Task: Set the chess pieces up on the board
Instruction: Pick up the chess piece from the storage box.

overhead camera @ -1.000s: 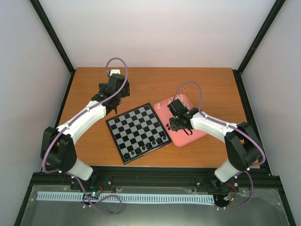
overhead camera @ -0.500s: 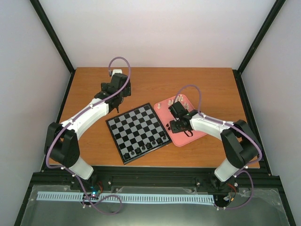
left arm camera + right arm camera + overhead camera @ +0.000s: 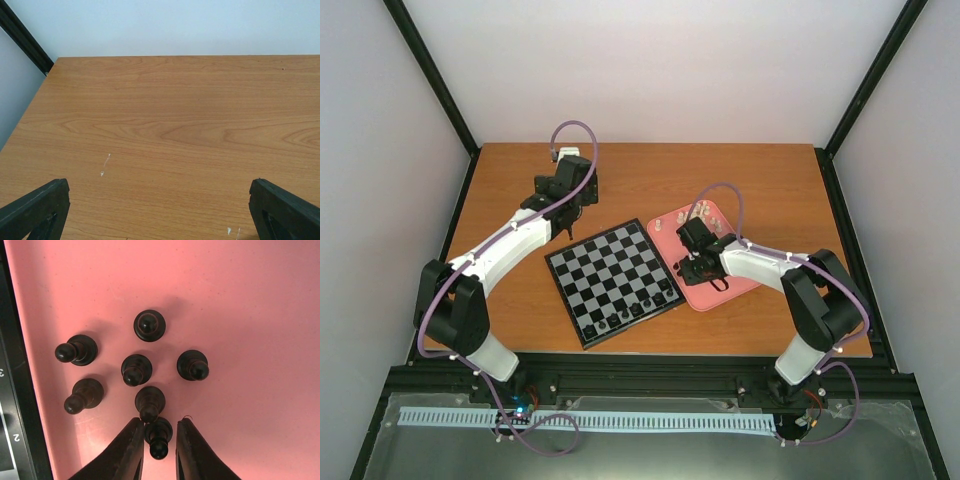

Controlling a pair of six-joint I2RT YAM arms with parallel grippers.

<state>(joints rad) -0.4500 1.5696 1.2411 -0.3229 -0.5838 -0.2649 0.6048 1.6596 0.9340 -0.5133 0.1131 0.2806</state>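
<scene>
While top cam is too coarse for single pcs, what does wrist cam give on R gripper (image 3: 159,424)? (JK)

Jaws narrowed to a slit, straddling one black pawn (image 3: 159,439) on pink tray (image 3: 250,315). Pad contact: cannot tell. Fingers are cut off at frame bottom. Six other black pawns (image 3: 136,370) stand clustered just beyond, the nearest right against the straddled one. (RM)

Where's the board (image 3: 610,280)? (JK)

Lies angled mid-table (image 3: 770,190), tray just beside it on the R arm's side. R wrist cam catches only its black border w/ two numerals, at frame left. A few dark pcs (image 3: 638,310) sit along its near rows; type unreadable from above. Pale pcs (image 3: 702,210) at tray's far end, too small to count. (RM)

L gripper (image 3: 160,212)? (JK)

Spread wide, nothing held. Only the two fingertips show, at the bottom corners, over bare wood. Top cam puts it off the board's far-left corner. (RM)
</scene>
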